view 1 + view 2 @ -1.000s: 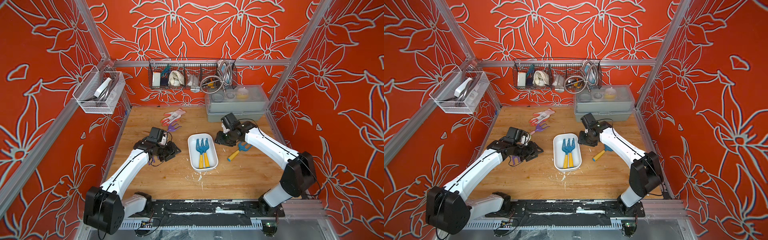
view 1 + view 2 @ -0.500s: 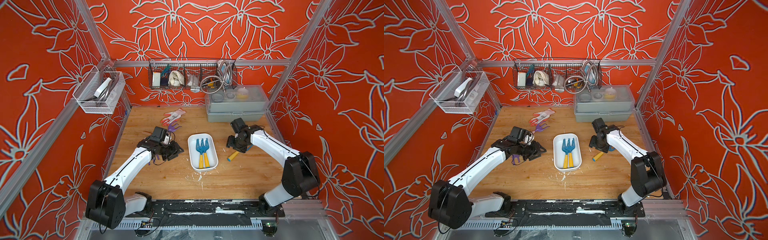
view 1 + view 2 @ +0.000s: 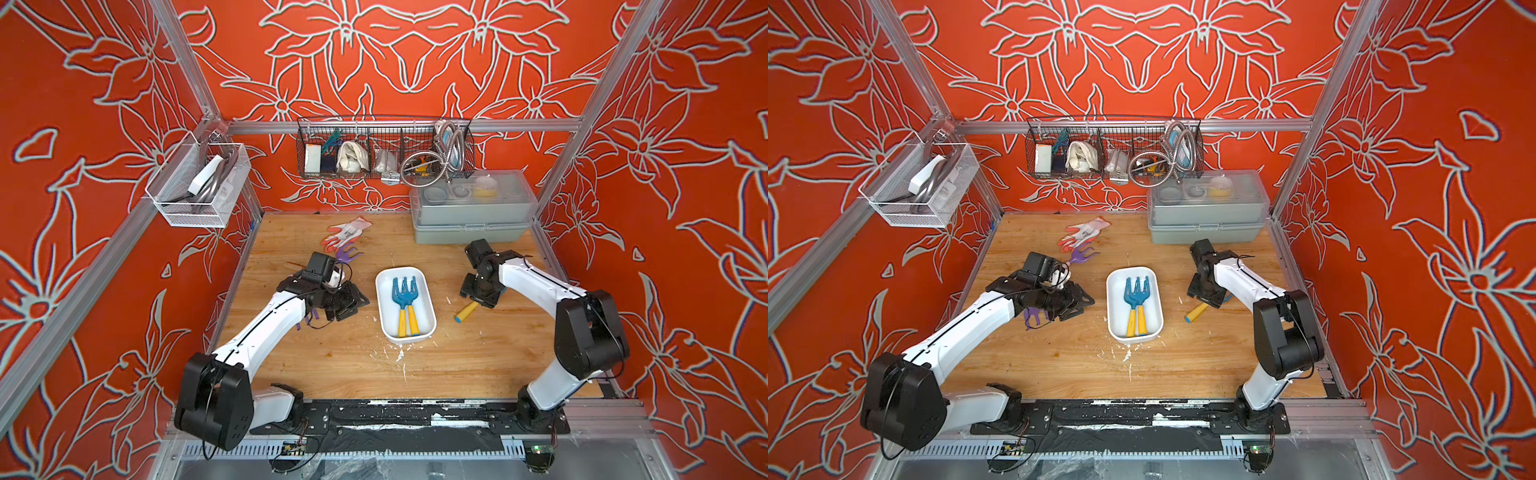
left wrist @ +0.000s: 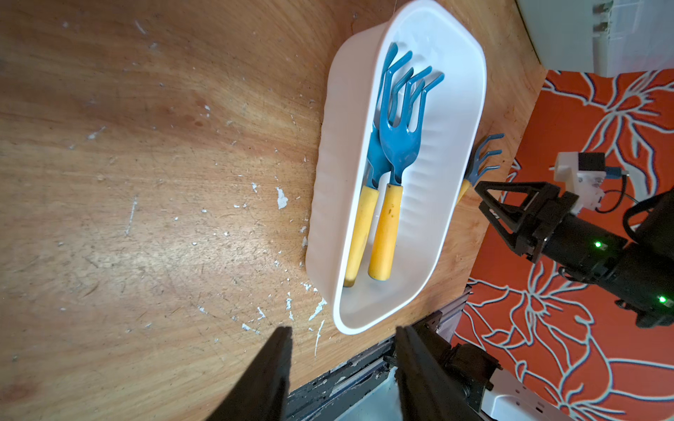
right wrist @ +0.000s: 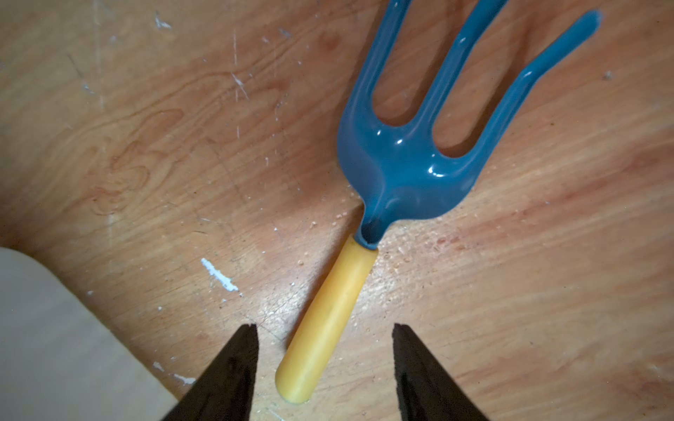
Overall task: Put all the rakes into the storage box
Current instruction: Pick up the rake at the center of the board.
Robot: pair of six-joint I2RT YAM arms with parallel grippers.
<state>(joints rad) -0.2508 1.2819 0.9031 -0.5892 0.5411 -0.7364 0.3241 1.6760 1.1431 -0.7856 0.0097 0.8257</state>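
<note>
Rm: orange floral walls (image 3: 415,62) | wood tabletop (image 3: 353,365), scuffed | storage box (image 3: 424,299) ctr

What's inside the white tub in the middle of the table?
Two hand rakes with blue heads and yellow handles lie side by side in the white storage box. One head partly covers the other, and the floor beneath them is hidden.

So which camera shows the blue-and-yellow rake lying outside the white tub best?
The right wrist view: the blue-headed, yellow-handled plastic rake fills it, close and unblocked. Both top views show mainly its handle end, the left wrist view mostly tines behind the shallow white plastic tub.
</note>
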